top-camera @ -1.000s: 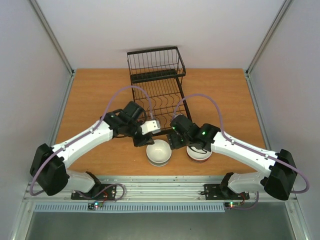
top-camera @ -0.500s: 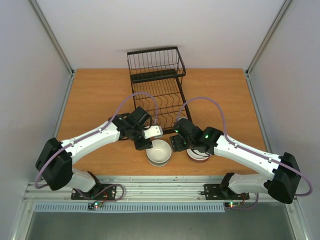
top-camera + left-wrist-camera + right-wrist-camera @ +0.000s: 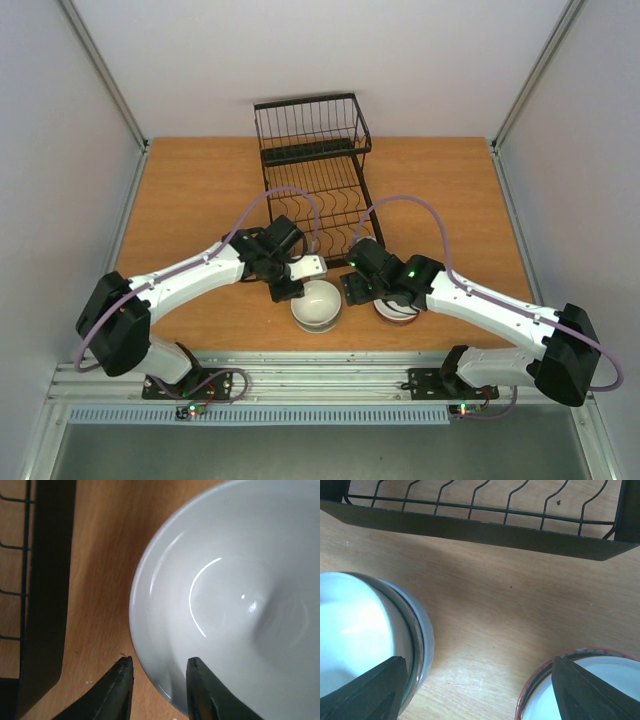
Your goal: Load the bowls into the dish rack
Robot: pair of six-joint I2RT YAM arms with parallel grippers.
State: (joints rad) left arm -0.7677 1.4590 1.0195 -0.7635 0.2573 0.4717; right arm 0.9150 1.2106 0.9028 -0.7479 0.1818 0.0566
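Note:
A white-inside bowl (image 3: 316, 305) sits near the table's front edge, and in the right wrist view it looks nested in a pale outer bowl (image 3: 422, 630). My left gripper (image 3: 290, 291) is at its left rim. In the left wrist view that gripper (image 3: 159, 687) straddles the bowl's rim (image 3: 150, 645), one finger inside and one outside above the table, with a gap showing. A dark red bowl (image 3: 398, 310) stands to the right. My right gripper (image 3: 357, 292) hangs wide open between the two, holding nothing (image 3: 477, 690). The black dish rack (image 3: 313, 152) stands behind, with no bowls in it.
The rack's near edge (image 3: 470, 530) lies just beyond both grippers, and its dark side rail (image 3: 47, 580) runs left of the left fingers. Bare wood (image 3: 190, 200) spreads on both sides of the rack. Grey walls close the table in.
My left gripper has moved right and down onto the white bowl's left rim, and its jaws have narrowed. The right gripper shifted slightly and stays wide open.

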